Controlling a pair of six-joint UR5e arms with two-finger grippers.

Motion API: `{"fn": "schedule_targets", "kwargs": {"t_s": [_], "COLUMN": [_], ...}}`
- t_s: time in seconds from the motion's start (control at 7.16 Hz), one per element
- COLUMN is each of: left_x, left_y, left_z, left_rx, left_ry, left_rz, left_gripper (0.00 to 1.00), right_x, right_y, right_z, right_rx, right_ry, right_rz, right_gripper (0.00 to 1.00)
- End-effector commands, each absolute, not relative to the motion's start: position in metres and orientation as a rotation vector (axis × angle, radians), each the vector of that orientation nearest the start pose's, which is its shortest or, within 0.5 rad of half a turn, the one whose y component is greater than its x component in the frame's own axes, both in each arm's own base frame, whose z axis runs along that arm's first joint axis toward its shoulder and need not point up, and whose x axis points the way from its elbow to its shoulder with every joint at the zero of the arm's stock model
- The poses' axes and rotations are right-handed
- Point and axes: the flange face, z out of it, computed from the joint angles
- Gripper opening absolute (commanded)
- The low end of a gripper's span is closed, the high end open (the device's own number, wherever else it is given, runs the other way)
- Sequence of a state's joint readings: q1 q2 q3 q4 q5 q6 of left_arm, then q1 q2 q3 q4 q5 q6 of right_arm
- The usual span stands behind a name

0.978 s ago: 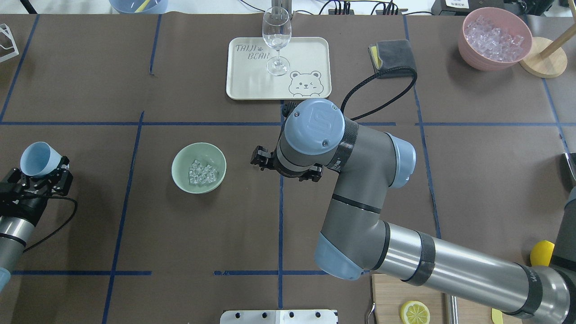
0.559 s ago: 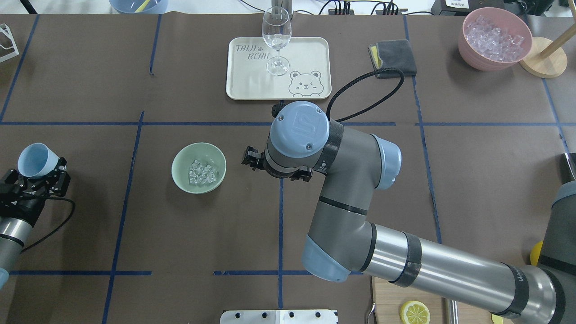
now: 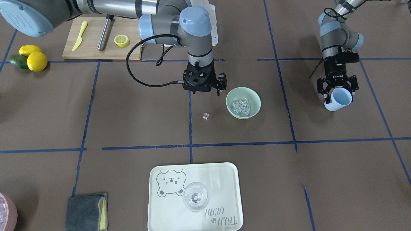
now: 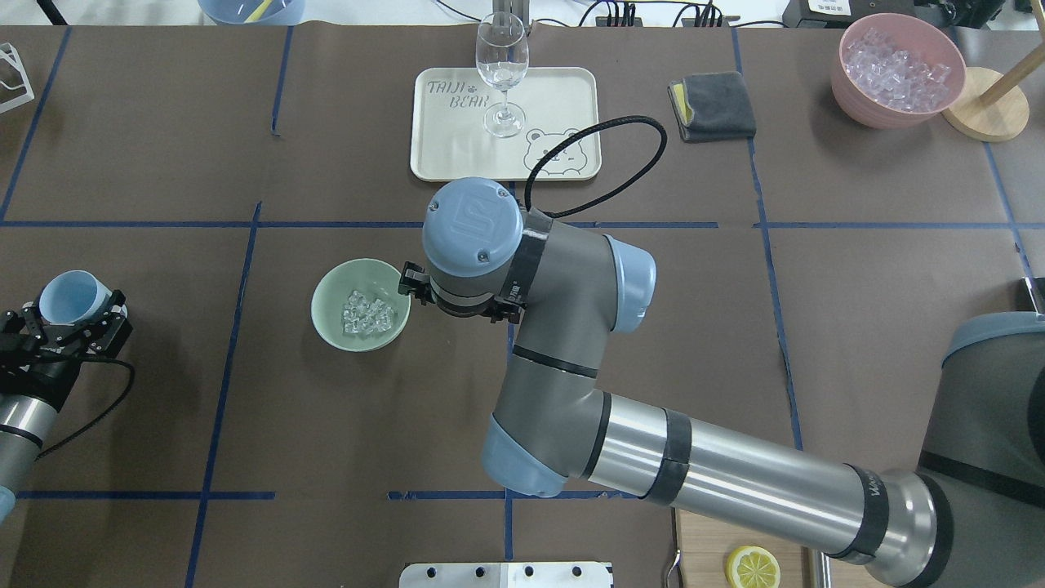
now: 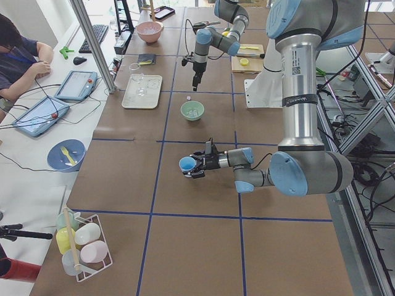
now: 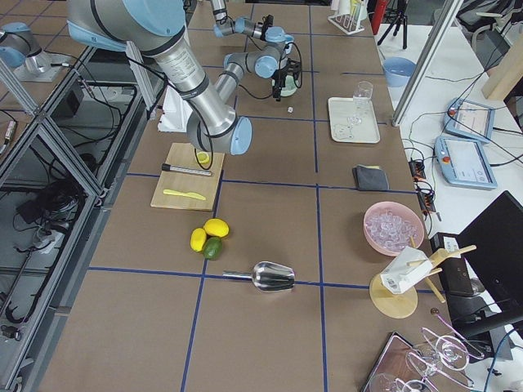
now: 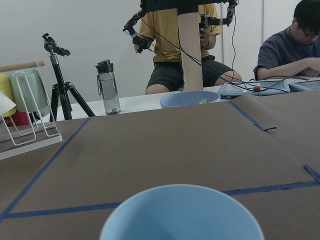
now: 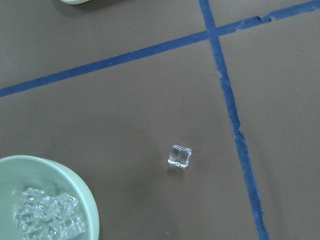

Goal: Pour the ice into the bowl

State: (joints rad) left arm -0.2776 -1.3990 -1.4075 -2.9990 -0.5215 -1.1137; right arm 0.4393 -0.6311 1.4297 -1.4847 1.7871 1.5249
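The mint-green bowl [image 4: 326, 287] stands left of centre on the table, with several ice cubes [image 4: 367, 314] in it. It also shows in the front view [image 3: 255, 96] and the right wrist view [image 8: 86, 196]. One stray ice cube [image 3: 205, 116] lies on the table beside the bowl and also shows in the right wrist view [image 8: 179, 156]. My right gripper [image 3: 206, 92] points down, open and empty, close by the bowl's rim. My left gripper [image 4: 73, 314], at the far left, is opening around a light blue cup [image 4: 72, 296]. The cup is upright, and no ice shows in it.
A cream tray [image 4: 555, 98] with a wine glass [image 4: 501, 65] stands at the back centre. A grey cloth [image 4: 713, 104] and a pink bowl of ice [image 4: 898, 69] are at the back right. A cutting board [image 3: 93, 48] and lemons [image 3: 32, 57] lie near my right base.
My right arm has swung left, and its gripper has moved from mid-table to the bowl's right rim. My left gripper with the cup has hardly moved.
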Motion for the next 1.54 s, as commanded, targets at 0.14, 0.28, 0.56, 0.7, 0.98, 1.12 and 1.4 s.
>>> {"fn": "schedule_targets", "kwargs": {"t_s": [0.14,0.28,0.56,0.7,0.98,1.12,1.4], "left_x": [0.310,0.309,0.303,0.303,0.302,0.302,0.297], "left_y": [-0.317,-0.317,-0.317,-0.318,-0.320,-0.321,-0.328], "left_z": [0.647,0.648,0.649,0.649,0.645,0.643,0.634], "left_rx": [1.222,1.220,1.219,1.219,1.209,1.209,1.216], "left_ry": [0.571,0.565,0.561,0.562,0.578,0.578,0.573], "left_rz": [-0.413,-0.405,-0.405,-0.405,-0.405,-0.401,-0.395], "left_gripper": [1.00,1.00,1.00,1.00,1.00,1.00,1.00], "right_x": [-0.673,-0.681,-0.691,-0.698,-0.703,-0.708,-0.719], "right_y": [-0.431,-0.432,-0.430,-0.433,-0.432,-0.430,-0.425], "right_z": [0.104,0.097,0.095,0.095,0.101,0.102,0.109], "right_rx": [0.020,0.016,0.023,0.029,0.030,0.034,0.042], "right_ry": [-0.930,-0.923,-0.913,-0.900,-0.887,-0.880,-0.888], "right_rz": [0.305,0.305,0.302,0.308,0.302,0.301,0.293], "right_gripper": [1.00,1.00,1.00,1.00,1.00,1.00,1.00]}}
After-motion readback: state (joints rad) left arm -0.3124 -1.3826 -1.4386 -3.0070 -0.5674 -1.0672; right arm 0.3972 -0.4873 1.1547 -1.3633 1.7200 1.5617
